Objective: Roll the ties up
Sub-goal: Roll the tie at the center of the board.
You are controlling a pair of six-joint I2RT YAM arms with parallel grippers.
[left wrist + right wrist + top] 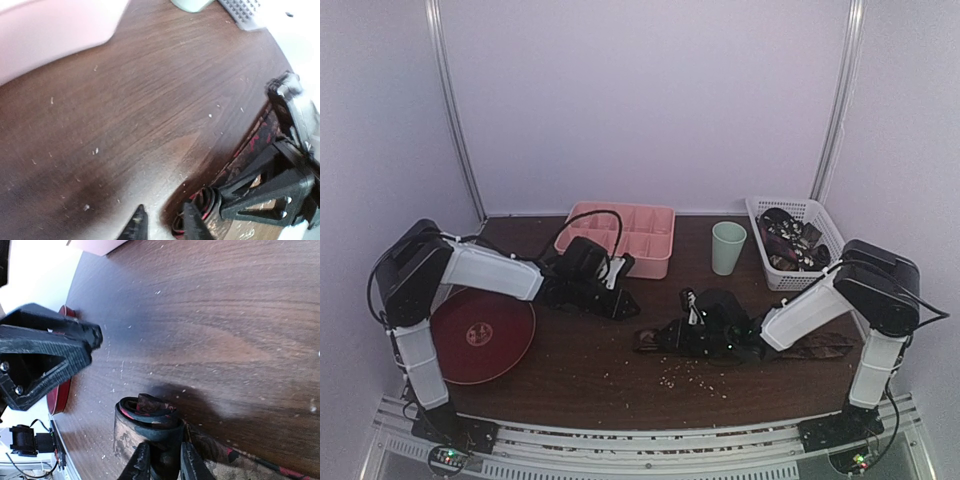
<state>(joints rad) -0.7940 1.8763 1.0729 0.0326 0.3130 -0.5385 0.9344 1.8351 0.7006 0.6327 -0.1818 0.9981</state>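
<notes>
Tie (pixel 820 348) lies stretched along the table (pixel 580 370), on the near side of the cup (pixel 728 247). The right gripper (pixel 685 335) sits at its coiled end. The left gripper (pixel 623 300) is nearer than the cup and to its left. More ties (pixel 790 240) fill the basket (pixel 760 215) just right of the cup.

From the left wrist, its own fingertips (pixel 137 225) stand a narrow way apart over bare wood with nothing between them. The coil is just beside one of them.

From the right wrist, the fingers (pixel 141 462) pinch the partly rolled end of the tie (pixel 147 417), the loose length trailing off from it.
</notes>
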